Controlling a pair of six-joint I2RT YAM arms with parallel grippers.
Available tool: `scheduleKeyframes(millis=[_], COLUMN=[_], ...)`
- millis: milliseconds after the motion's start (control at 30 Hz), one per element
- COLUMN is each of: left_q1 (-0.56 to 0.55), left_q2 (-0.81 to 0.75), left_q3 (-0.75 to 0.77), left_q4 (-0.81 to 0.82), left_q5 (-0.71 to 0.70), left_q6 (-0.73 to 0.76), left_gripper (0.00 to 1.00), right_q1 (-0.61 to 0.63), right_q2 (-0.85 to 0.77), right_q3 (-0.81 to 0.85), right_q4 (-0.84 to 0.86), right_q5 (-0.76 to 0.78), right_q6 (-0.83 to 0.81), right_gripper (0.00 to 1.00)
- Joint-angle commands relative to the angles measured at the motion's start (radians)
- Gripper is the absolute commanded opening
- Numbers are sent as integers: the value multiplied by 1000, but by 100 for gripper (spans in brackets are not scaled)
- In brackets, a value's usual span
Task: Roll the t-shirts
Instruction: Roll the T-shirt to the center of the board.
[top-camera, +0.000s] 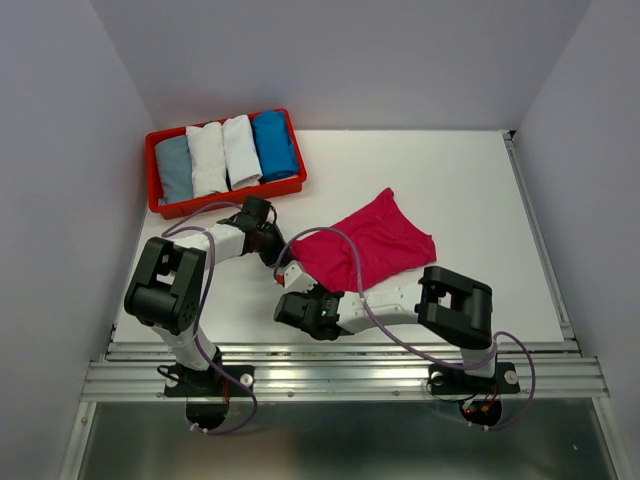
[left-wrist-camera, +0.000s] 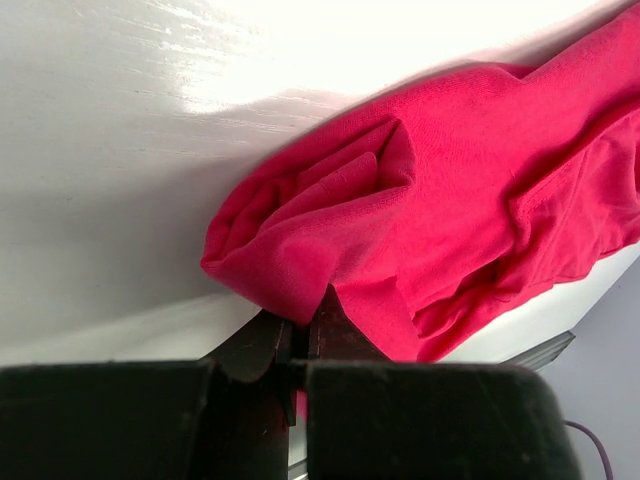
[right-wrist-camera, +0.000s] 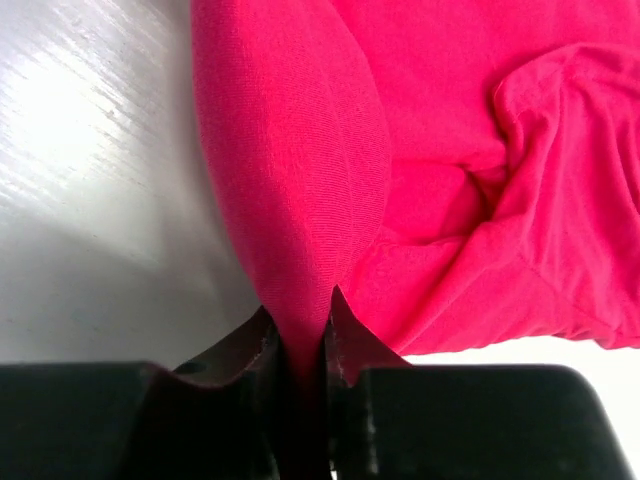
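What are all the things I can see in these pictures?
pink t-shirt: one, bright pink, lying rumpled in the middle of the table
grey-blue t-shirt: one, pale grey-blue, rolled, leftmost in the tray
white t-shirts: two, white, rolled, side by side in the middle of the tray
blue t-shirt: one, bright blue, rolled, rightmost in the tray
tray: one, red, far left of the table
table: one, white, under everything
left gripper: one, black, pinching the pink t-shirt's edge
right gripper: one, black, pinching the pink t-shirt too

Plain magenta-pink cloth t-shirt (top-camera: 375, 245); red rectangular plastic tray (top-camera: 152, 175); rolled cloth tees (top-camera: 207, 158) grey-blue, white, white, bright blue, unpatterned; white flat worktop (top-camera: 460, 180).
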Motion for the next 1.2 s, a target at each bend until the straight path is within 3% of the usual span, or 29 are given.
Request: scheduleKeyframes(millis=[0, 100, 167, 200, 300, 433, 800, 1167], left_q1=[-7, -7, -7, -7, -5, -5, -4, -7], left_q2=[-43, -45, -46, -49, -63, -85, -164, -213], left_q3=[35, 41, 47, 53, 69, 104, 227, 213], left_q4=[-20, -23, -32, -45, -58, -95, -229, -236], left_q5=[-14, -7, -6, -12, -14, -27, -92, -80], left_q6=[16, 29, 33, 33, 44, 62, 119, 137], left_gripper=[0, 1, 9, 16, 51, 66, 67, 67], right_q1=[10, 10, 10, 10, 1, -19, -197, -395], right_q2=[14, 4, -12, -19, -48, -102, -292, -452], right_q3=[38, 34, 29, 18, -5, -49, -235, -479], right_q4=[-26, -28, -25, -19, 19, 76, 279, 553], right_q5=[58, 35, 14, -17, -110, -230, -566, -886], right_q6=[52, 83, 118, 127, 167, 232, 370, 551], right_gripper=[5, 1, 1, 1, 1, 1, 1, 1])
